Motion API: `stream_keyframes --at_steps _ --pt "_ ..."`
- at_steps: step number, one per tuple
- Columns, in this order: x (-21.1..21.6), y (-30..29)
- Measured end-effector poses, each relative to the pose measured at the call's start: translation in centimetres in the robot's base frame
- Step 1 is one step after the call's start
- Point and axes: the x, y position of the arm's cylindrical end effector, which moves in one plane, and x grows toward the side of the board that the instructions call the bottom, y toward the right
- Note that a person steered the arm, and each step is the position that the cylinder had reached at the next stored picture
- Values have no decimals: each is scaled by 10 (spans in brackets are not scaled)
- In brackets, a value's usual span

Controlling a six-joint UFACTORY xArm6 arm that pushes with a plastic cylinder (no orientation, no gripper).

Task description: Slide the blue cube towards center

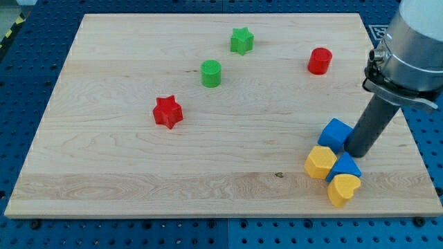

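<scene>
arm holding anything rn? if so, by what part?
Nothing is held; the arm has only a rod. My tip rests on the wooden board at the right side of the blue cube, touching or nearly so, above the blue triangular block.

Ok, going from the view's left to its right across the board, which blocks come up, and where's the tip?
red star → green cylinder → green star → red cylinder → blue cube, with my tip against its right side. The yellow and blue blocks below overlap in order, so omitted.
</scene>
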Motion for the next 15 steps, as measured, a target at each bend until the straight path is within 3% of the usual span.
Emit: stream_keyframes --at_steps 2,4,6,8,13,15 --pt "-28 -13" --pt "-3 -22" --pt "-9 -64" --pt "-48 -65" --pt "-51 -17" --pt "-68 -50"
